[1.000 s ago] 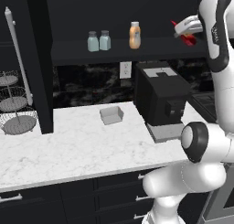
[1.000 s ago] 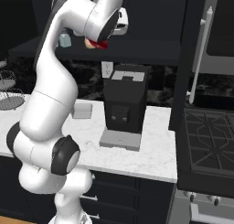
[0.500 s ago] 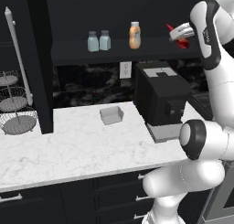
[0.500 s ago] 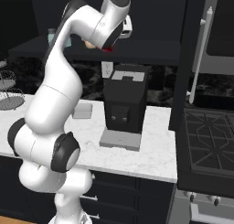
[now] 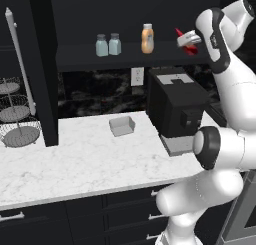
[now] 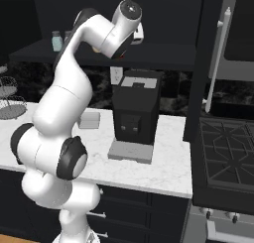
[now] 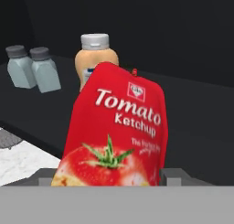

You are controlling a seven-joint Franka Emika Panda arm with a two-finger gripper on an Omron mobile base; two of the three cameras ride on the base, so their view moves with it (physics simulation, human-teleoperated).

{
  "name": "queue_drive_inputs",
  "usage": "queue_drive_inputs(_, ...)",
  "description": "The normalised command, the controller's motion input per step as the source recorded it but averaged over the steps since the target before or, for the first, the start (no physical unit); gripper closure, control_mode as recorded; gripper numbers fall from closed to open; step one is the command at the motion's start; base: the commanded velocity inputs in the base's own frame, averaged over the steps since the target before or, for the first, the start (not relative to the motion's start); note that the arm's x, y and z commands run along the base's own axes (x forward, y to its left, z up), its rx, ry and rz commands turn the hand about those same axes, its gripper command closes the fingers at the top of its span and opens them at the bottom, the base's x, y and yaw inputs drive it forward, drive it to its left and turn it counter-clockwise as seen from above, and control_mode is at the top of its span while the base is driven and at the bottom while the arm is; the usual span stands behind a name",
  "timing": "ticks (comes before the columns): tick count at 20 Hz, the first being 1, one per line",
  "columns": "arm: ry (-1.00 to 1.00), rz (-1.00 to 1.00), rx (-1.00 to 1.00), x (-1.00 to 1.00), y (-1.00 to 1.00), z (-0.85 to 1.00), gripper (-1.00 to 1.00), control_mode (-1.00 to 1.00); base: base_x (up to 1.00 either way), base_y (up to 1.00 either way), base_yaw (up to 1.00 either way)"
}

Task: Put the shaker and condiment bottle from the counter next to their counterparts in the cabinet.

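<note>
shelf board (image 5: 125,56): two shakers (image 5: 108,44), orange bottle (image 5: 147,38) | counter (image 5: 85,159): grey tray (image 5: 122,125), coffee machine (image 5: 176,106)

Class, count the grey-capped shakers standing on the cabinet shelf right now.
2: one shaker and a second shaker side by side, left of the orange bottle. None seems hidden.

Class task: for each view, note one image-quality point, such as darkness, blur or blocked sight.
Left base view: the cabinet is near-black, the shakers stand out. Right base view: the arm blocks the shelf. Hand view: the condiment bottle looms close, its small print soft.
</note>
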Motion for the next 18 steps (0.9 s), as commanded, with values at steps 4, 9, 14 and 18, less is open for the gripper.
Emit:
queue_drive_inputs(4,0.0,0.04,0.03,0.44,0.04,0.0,1.0,-1.0,0.0,0.0,0.0)
queue_drive_inputs(9,0.0,0.04,0.01,0.4,0.09,0.0,1.0,-1.0,0.0,0.0,0.0)
queue_drive_inputs(14,0.0,0.04,0.0,0.34,0.14,0.02,1.0,-1.0,0.0,0.0,0.0)
queue_drive_inputs(18,0.0,0.0,0.0,0.37,0.07,0.01,1.0,-1.0,0.0,0.0,0.0)
